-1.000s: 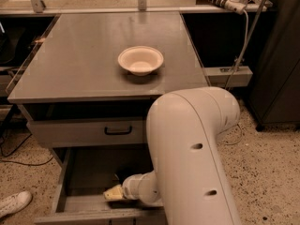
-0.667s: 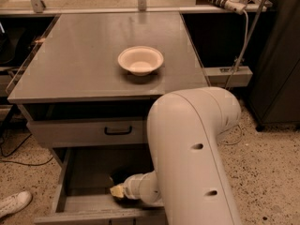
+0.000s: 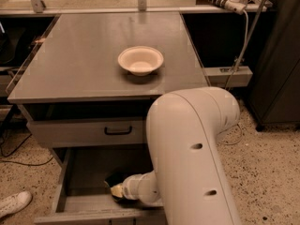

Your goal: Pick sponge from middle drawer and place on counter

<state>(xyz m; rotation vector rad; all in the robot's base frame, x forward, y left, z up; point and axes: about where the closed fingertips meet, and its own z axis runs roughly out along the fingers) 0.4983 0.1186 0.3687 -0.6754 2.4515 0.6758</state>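
Pincer [image 3: 114, 188] in middle drawer [image 3: 86, 170], near front rim

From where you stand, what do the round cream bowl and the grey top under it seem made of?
The round cream bowl looks like paper or plastic: matte, thin rim. The flat grey counter looks like metal or laminate: smooth, faint sheen. The gripper sits low in the open middle drawer.

gripper [image 3: 114, 191] inside middle drawer [image 3: 89, 170], upper drawer front [image 3: 70, 134] above; bowl [image 3: 140, 60] on counter [image 3: 75, 64].
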